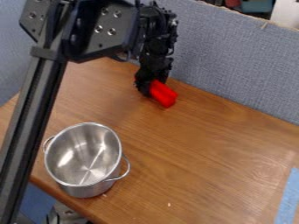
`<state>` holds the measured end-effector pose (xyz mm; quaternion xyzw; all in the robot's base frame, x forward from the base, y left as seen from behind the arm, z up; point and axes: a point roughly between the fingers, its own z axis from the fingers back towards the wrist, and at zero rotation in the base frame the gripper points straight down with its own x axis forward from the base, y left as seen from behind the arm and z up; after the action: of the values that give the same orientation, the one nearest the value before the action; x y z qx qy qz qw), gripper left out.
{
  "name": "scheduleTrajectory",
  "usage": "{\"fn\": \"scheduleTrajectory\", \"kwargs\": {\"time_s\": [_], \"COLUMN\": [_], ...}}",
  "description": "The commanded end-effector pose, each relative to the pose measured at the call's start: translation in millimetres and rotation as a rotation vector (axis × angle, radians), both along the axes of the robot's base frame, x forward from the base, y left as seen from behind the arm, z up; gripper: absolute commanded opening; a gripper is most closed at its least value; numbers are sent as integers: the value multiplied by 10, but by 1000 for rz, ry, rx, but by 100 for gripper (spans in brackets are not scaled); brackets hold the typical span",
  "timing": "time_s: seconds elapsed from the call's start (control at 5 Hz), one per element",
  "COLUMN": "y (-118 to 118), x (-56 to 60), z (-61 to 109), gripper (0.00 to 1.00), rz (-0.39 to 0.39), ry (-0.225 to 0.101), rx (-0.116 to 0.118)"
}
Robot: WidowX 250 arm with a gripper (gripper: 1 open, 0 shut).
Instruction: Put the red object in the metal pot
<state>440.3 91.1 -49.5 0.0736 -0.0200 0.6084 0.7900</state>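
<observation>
The red object (165, 94) lies on the wooden table (216, 149) near its far edge, a flat bright red block. My gripper (149, 86) points straight down onto the block's left end, and its black fingers have drawn in against that end and cover it. The block still rests on the table. The metal pot (52, 145), shiny and round with small side handles, stands empty at the front left, well away from the gripper.
A grey-blue partition wall (239, 57) runs right behind the table's far edge, close to the gripper. My own black slanted arm (33, 114) crosses the left of the view, to the left of the pot.
</observation>
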Motion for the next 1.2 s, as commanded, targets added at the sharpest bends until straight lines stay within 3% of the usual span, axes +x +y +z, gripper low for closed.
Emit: {"fn": "scheduleTrajectory", "kwargs": {"time_s": [0.0,0.2,0.4,0.6,0.8,1.0], "y": [27,-147,-300,-600,-1036,-1297], "x": [-102,-227,-371,-461,-533,-774], "z": [244,262,408,613,1081,1525], "gripper": [0,0,0,0,0,0], "rz": [192,67,-72,-286,-536,-744], "ry": [-10,-12,-15,-7,-68,-103], "rx": [26,30,5,-13,-13,-30]}}
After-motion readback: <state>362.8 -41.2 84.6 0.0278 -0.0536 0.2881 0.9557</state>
